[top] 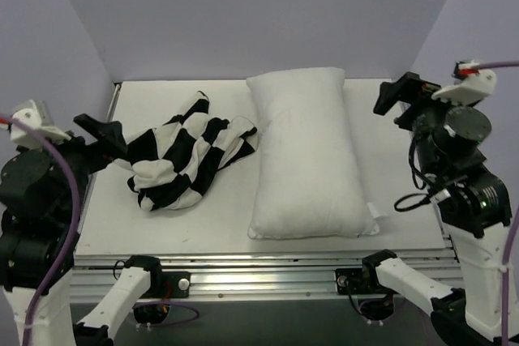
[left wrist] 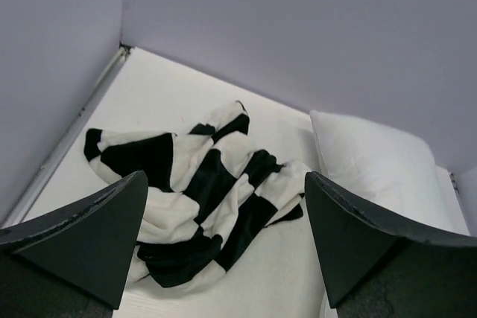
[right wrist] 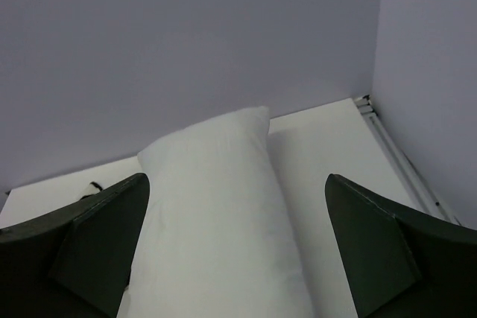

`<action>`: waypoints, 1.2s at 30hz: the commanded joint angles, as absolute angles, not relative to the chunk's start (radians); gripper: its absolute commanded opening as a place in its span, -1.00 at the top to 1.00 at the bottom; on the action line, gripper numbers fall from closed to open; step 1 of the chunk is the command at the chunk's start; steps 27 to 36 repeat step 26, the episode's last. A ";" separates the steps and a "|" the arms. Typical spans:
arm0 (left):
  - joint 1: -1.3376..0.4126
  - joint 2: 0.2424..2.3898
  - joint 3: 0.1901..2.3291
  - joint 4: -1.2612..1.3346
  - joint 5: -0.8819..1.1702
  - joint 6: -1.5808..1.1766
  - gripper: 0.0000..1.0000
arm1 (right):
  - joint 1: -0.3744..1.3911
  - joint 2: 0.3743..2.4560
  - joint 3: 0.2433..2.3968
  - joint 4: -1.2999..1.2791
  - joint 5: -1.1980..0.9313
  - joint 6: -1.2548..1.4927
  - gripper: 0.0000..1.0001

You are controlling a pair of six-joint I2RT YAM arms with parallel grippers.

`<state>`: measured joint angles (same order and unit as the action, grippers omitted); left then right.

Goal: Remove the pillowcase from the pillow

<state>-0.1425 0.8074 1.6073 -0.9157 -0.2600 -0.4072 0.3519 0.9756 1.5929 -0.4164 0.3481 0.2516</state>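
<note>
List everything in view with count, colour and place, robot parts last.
pillowcase: one, black-and-white checked, crumpled on the left half of the table, off the pillow
pillow: one, plain white, bare, lying lengthwise right of centre
table: one, white, under both
walls: three, pale lavender, at left, back and right
left gripper: one, black fingers, open and empty, at the left edge near the pillowcase
right gripper: one, black fingers, open and empty, at the right edge

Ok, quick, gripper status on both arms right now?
Left gripper: open, holding nothing.
Right gripper: open, holding nothing.
</note>
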 commanded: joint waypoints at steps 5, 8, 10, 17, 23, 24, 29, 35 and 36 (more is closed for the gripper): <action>-0.141 0.615 1.644 -0.971 -0.449 -0.350 -0.88 | 0.345 0.749 1.530 -0.404 0.557 0.155 -0.99; -0.150 0.556 1.609 -1.006 -0.506 -0.351 -0.88 | 0.345 0.663 1.479 -0.400 0.575 0.132 -0.99; -0.164 0.528 1.582 -1.032 -0.549 -0.356 -0.88 | 0.347 0.615 1.450 -0.410 0.584 0.129 -0.99; -0.209 0.460 1.514 -1.103 -0.568 -0.380 -0.88 | 0.348 0.531 1.359 -0.472 0.578 0.158 -0.91; -0.218 0.448 1.497 -1.115 -0.581 -0.371 -0.88 | 0.351 0.531 1.347 -0.476 0.563 0.163 -0.85; -0.219 0.449 1.496 -1.114 -0.581 -0.370 -0.88 | 0.351 0.534 1.347 -0.476 0.563 0.163 -0.85; -0.219 0.453 1.493 -1.109 -0.580 -0.367 -0.88 | 0.350 0.537 1.348 -0.477 0.560 0.164 -0.86; -0.219 0.453 1.493 -1.109 -0.580 -0.367 -0.88 | 0.350 0.537 1.348 -0.477 0.560 0.164 -0.86; -0.219 0.453 1.493 -1.109 -0.580 -0.367 -0.88 | 0.350 0.537 1.348 -0.477 0.560 0.164 -0.86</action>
